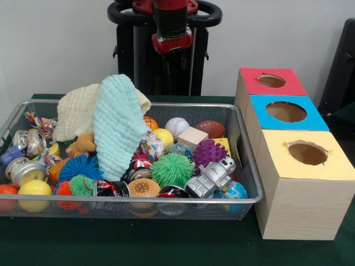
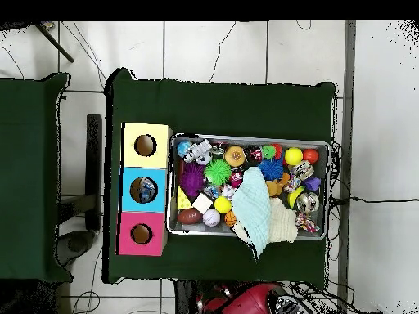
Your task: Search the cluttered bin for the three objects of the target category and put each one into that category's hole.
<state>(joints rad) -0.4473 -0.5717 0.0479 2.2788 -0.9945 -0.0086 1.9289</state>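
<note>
Bin: toys being covered partly by teal cloth.
Boxes: being lined up beside it.
Arm: being held high; gripper open.

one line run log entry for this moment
arm: drawn back | gripper: behind bin, holds nothing | bin: full, cloths on top | blue box: something inside

Honestly we can't read any text anywhere here. The crushed cans in the wire bin have printed designs, but nothing comes out as letters. The red box, blue box and yellow box tops carry no labels we can make out.
</note>
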